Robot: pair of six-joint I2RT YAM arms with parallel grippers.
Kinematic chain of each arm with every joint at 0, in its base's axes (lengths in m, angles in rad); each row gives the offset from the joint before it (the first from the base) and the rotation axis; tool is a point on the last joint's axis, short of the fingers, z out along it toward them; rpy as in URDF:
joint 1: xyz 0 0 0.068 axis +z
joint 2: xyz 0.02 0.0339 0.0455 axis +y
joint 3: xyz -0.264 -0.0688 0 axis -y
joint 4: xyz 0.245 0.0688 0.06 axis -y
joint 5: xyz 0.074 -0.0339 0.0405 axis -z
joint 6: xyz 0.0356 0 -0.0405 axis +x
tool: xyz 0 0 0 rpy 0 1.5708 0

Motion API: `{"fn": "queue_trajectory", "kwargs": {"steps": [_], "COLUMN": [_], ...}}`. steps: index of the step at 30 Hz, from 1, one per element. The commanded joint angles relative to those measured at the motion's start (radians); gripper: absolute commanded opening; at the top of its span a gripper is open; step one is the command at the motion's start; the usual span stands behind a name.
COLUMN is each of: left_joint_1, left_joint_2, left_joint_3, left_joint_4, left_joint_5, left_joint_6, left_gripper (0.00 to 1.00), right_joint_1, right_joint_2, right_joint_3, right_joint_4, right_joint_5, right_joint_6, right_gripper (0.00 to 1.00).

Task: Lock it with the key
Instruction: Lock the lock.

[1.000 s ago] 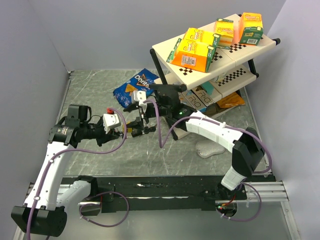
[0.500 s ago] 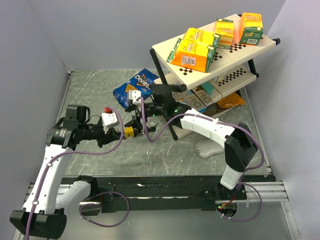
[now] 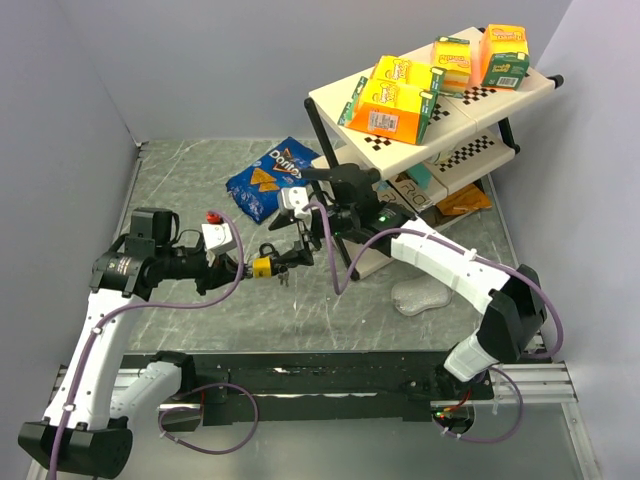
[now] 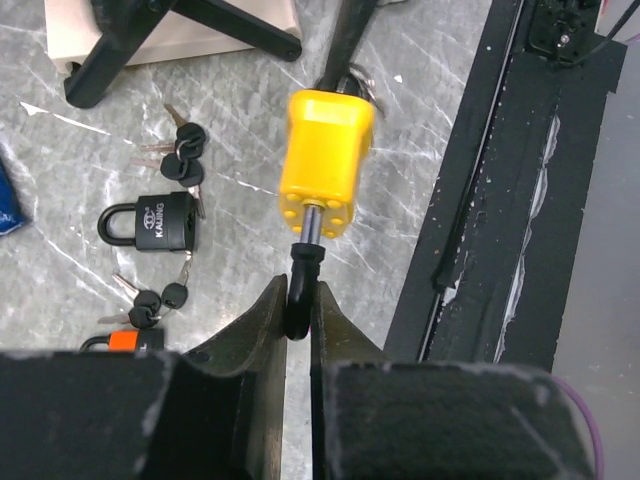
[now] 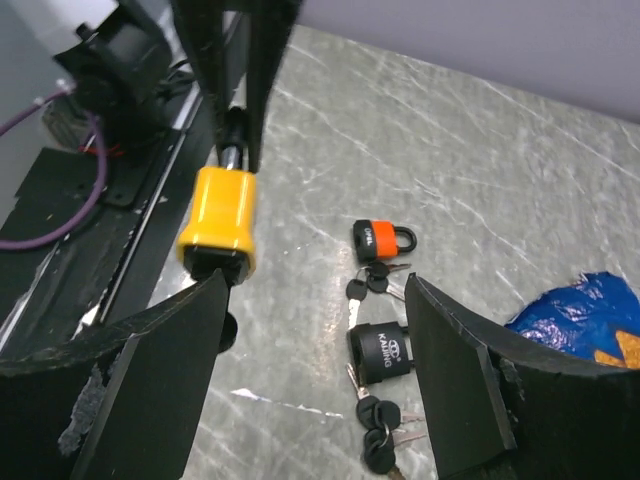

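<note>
Shows a yellow padlock (image 4: 325,165) held clear of the grey marbled surface (image 4: 410,140), between the two arms, pinched by its dark shackle in the clenched left tool (image 4: 297,300). Lies roughly level in the overhead view, long axis running arm to arm, shackle end toward the left arm, keyhole end pointing toward the right arm. Shows the right tool (image 5: 315,300) released, fingers spread wide around empty air, just off that keyhole end and so the nearer of the two to it. Seems to carry a key seated in the keyhole, with a small ring dangling below, though too dark and small there to be sure. Calls, most likely, for closing the right tool on the key head, in line with the padlock's axis, then turning it against the left tool's hold. Leaves a black padlock (image 4: 160,222), an orange padlock (image 5: 378,238) and loose key bunches (image 4: 180,150) lying on the surface below, well apart from the held one.
</note>
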Motion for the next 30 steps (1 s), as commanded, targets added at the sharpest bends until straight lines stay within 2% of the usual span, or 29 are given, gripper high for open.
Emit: {"fn": "queue_trajectory", "kwargs": {"steps": [1,7,10,13,19,21,24,30], "left_joint_1": [0.008,0.008,0.008,0.008,0.008,0.008,0.008,0.019], "left_joint_2": [0.008,0.016,0.008,-0.002,-0.016,-0.024,-0.033,-0.067], "left_joint_3": [0.066,0.066,0.040,0.013,-0.021,-0.036,-0.053,-0.079], "left_joint_4": [0.088,0.072,0.120,0.192,0.204,0.195,0.193,0.151], "left_joint_5": [0.033,0.026,0.000,-0.043,-0.103,-0.112,-0.135,-0.194], "left_joint_6": [0.010,0.028,-0.002,-0.070,-0.064,-0.042,-0.036,0.013], "left_gripper": [0.01,0.01,0.01,0.01,0.01,0.01,0.01,0.01], "right_joint_1": [-0.025,-0.030,-0.018,0.018,0.070,0.071,0.073,0.076], "right_joint_2": [-0.061,-0.063,-0.053,-0.040,-0.023,-0.021,-0.017,-0.009], "right_joint_3": [0.003,0.022,0.031,0.040,0.034,0.034,0.036,0.040], "right_joint_4": [-0.151,-0.156,-0.162,-0.180,-0.174,-0.174,-0.171,-0.162], "right_joint_5": [-0.130,-0.162,-0.162,-0.127,-0.003,0.014,0.026,0.022], "right_joint_6": [-0.077,-0.052,-0.052,-0.052,-0.026,-0.021,-0.017,-0.031], "right_gripper": [0.80,0.80,0.79,0.78,0.78,0.79,0.87,0.88]}}
